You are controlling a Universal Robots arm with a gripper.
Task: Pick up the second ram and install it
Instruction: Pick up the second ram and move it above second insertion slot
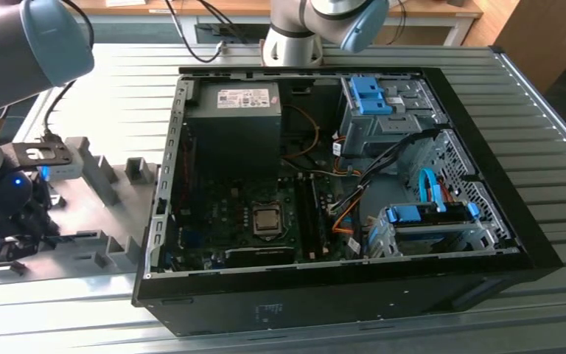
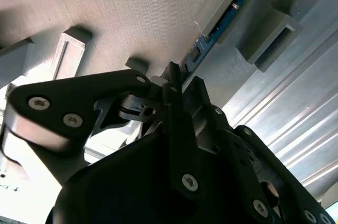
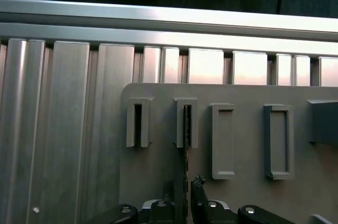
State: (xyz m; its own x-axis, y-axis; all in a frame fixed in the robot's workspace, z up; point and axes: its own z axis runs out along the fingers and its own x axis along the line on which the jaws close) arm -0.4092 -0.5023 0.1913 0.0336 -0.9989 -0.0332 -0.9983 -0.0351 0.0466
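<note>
The second ram stands on edge in a slot of a grey fixture block; in the second wrist view its blue board runs out of the block toward my fingertips. My gripper sits astride the ram's free end, one finger on each side, and is not yet shut on it. The ram still rests in its slot. In the exterior view my gripper hangs low over the fixture plate at that view's left, beside the open computer case.
Several other grey slotted blocks stand on the plate near the ram. The ribbed metal table lies around it. Inside the case are the motherboard's memory slots, a power supply, loose cables and blue drive cages.
</note>
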